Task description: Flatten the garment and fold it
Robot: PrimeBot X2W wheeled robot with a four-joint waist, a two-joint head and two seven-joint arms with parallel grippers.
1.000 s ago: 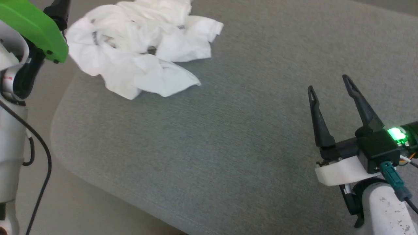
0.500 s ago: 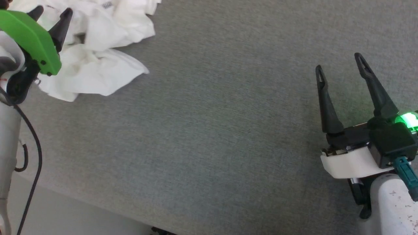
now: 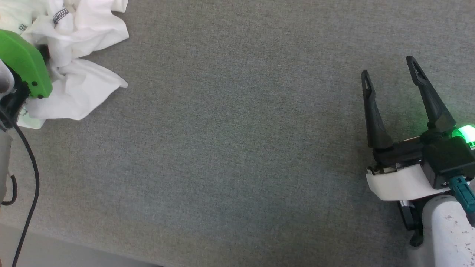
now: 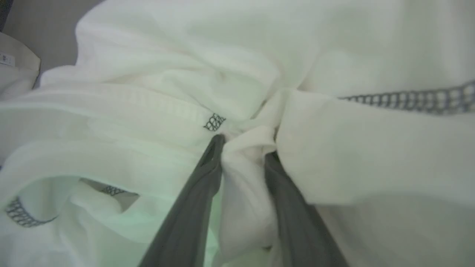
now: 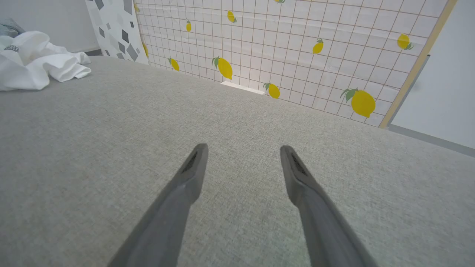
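Your left gripper (image 4: pixel 243 148) pinches a fold of the white garment (image 4: pixel 371 155); your right gripper (image 3: pixel 387 68), fingers (image 3: pixel 374 118) spread wide, sits over the grey mat (image 3: pixel 237 148); print on the tag (image 3: pixel 22 27) is unreadable

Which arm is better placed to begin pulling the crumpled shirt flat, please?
Left: the left gripper pinches a fold of the garment, while the right gripper hangs open over the grey surface, well away from it.
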